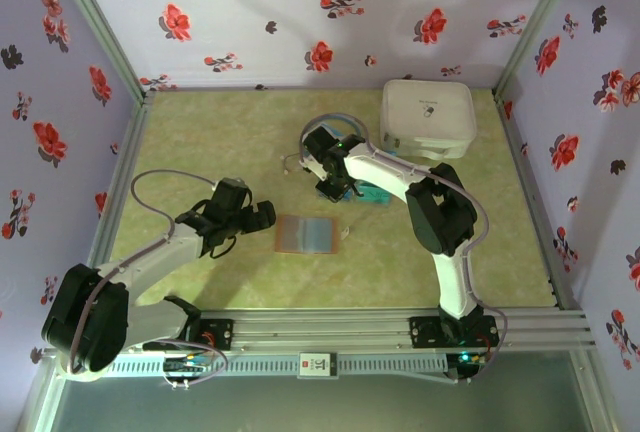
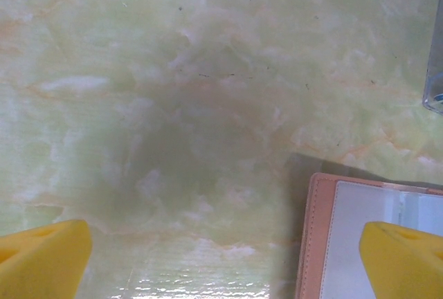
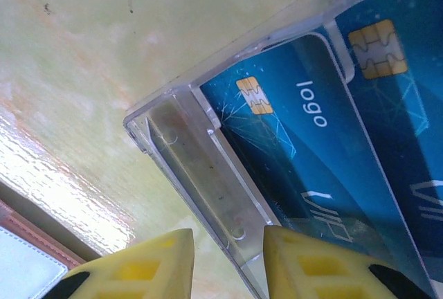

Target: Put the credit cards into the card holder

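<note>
The card holder (image 1: 305, 234) lies open and flat on the green table, its brown rim (image 2: 318, 243) framing pale pockets. My left gripper (image 1: 262, 217) hovers at its left edge, wide open (image 2: 221, 264), one yellow finger (image 2: 405, 257) above the holder and the other over bare table. The credit cards (image 1: 372, 195) lie in a clear plastic tray; two blue ones (image 3: 304, 140) (image 3: 394, 84) show chips and white lettering. My right gripper (image 3: 228, 243) is low over the tray's near wall (image 3: 201, 167), its fingers narrowly apart and straddling that wall, holding nothing.
A large white zip case (image 1: 428, 117) stands at the back right. A corner of the card holder (image 3: 21, 257) lies just left of the right fingers. Floral walls close in the table on three sides; a metal rail (image 1: 330, 332) runs along the front.
</note>
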Controlling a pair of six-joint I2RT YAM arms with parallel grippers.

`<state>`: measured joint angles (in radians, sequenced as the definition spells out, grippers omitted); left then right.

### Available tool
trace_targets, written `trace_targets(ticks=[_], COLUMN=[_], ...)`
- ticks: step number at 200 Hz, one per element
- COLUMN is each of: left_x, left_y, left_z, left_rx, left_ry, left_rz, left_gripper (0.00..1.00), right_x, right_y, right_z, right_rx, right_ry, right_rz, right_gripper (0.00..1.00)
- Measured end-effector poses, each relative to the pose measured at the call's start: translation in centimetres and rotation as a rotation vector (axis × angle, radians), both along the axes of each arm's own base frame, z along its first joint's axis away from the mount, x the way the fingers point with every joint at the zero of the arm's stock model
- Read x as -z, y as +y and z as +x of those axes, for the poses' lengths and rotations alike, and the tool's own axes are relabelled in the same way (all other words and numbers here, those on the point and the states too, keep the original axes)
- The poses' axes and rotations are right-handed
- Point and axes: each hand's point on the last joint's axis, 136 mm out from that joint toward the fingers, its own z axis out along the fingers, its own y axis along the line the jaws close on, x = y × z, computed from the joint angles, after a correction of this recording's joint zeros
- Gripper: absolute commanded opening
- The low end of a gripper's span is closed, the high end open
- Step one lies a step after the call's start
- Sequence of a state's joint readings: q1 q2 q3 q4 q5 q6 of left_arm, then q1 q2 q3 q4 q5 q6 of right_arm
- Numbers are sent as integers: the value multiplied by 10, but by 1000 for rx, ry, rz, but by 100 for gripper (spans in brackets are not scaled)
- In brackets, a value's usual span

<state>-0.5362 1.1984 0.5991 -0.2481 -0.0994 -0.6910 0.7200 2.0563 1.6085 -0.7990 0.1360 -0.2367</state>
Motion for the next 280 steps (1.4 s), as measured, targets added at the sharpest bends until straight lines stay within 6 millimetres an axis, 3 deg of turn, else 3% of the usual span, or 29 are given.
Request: trace_targets(ticks=[125,180,238,280], left_x=[2,4,6,4], left_y=[-2,-4,-5,-7], left_z=[-1,-2,-3,0], left_rx=[-1,6,12,17], left_ry=[11,22,33,32], left_rz=[-11,-17,-18,-21], left_gripper=[100,100,100,100], right_x=[-2,-5,-25,-57], right_y=[-1,0,5,19], right_z=[-2,-3,-7,-10], right_rx=[-73,-109,-146,-178], right_ry=[5,-8,-48,-116], right_rz=[-28,-39,-59,-33], right_gripper=[9,6,0,0])
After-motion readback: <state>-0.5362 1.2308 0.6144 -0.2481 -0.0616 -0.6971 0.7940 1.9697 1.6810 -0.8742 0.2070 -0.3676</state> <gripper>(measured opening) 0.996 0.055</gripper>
